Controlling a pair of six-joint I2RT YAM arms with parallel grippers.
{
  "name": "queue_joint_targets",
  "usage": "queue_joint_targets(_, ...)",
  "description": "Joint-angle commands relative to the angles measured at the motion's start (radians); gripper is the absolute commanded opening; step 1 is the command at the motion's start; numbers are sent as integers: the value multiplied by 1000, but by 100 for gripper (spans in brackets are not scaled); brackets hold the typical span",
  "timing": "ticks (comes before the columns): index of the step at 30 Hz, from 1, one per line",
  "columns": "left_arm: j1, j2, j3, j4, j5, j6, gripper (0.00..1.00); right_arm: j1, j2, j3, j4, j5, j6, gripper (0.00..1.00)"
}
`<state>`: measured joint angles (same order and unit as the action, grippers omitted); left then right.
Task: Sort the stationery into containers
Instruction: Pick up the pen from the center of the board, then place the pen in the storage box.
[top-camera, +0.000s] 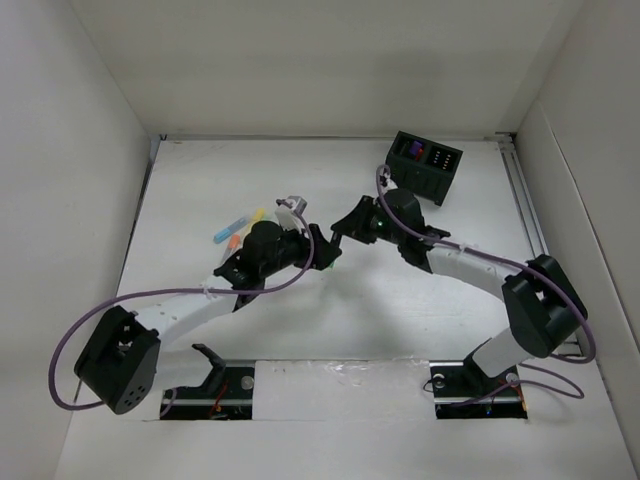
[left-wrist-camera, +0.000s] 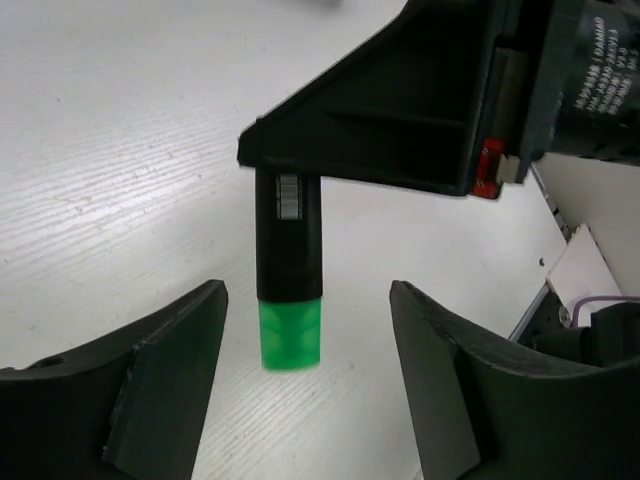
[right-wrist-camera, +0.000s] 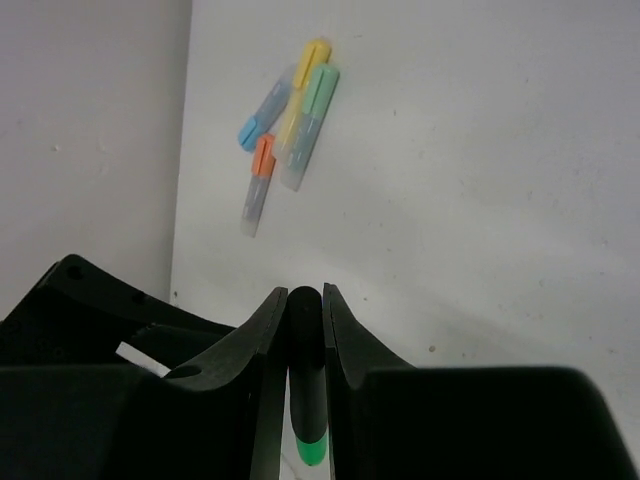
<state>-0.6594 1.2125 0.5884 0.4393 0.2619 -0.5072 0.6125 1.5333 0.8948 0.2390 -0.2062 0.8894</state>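
Right gripper (right-wrist-camera: 303, 300) is clenched on a black pen (left-wrist-camera: 289, 240), its 2 fingers pressed flat against the barrel, with the green cap (left-wrist-camera: 291, 335) sticking out past the fingertips. Left gripper (left-wrist-camera: 307, 295) is released: its jaws stand wide apart, 1 on each side of the green cap, touching neither the cap nor the barrel. From the top camera, both grippers meet nose to nose over the middle of the white counter (top-camera: 350, 320).

At the back of the counter, right of centre, sits the black box (top-camera: 425, 186), turned at an angle, with 2 compartments; something purple shows in the left-hand one, and what the other holds is too small to tell.

Near the left wall, well apart from the box, 4 more pens (right-wrist-camera: 290, 130) lie in a loose cluster on the counter: a light-blue one (right-wrist-camera: 262, 115), a yellow one (right-wrist-camera: 305, 85) and a pale green one (right-wrist-camera: 312, 120) overlapping or touching, and an orange-capped one (right-wrist-camera: 258, 185) just beside them.
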Motion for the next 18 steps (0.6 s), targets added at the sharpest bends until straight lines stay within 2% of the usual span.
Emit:
queue_joint_targets(1,0,-68,-7,39,-64,33,63,-63,13,73,59,30,5,0)
queue_joint_targets(7,0,-210,-87,39,-222,44,72,-216,71,231,5,80,-18,0)
queue_joint_targets(8,0,-228,-96,39,-243,44,76,-267,83,259,-7,129,-18,0)
queue_joint_targets(10,0,-248,-108,6,-285,35,76,-321,128,363,-50,171,-29,0)
queue_joint_targets(11,0,-248,-108,-4,-296,35,76,-342,145,398,-62,268,-29,0)
queue_joint_targets(15,20,-248,-108,-16,-283,15,76,-410,240,558,-99,483,-73,0)
queue_joint_targets(18,44,-228,-99,-36,-283,6,76,-434,338,683,-127,580,-142,0)
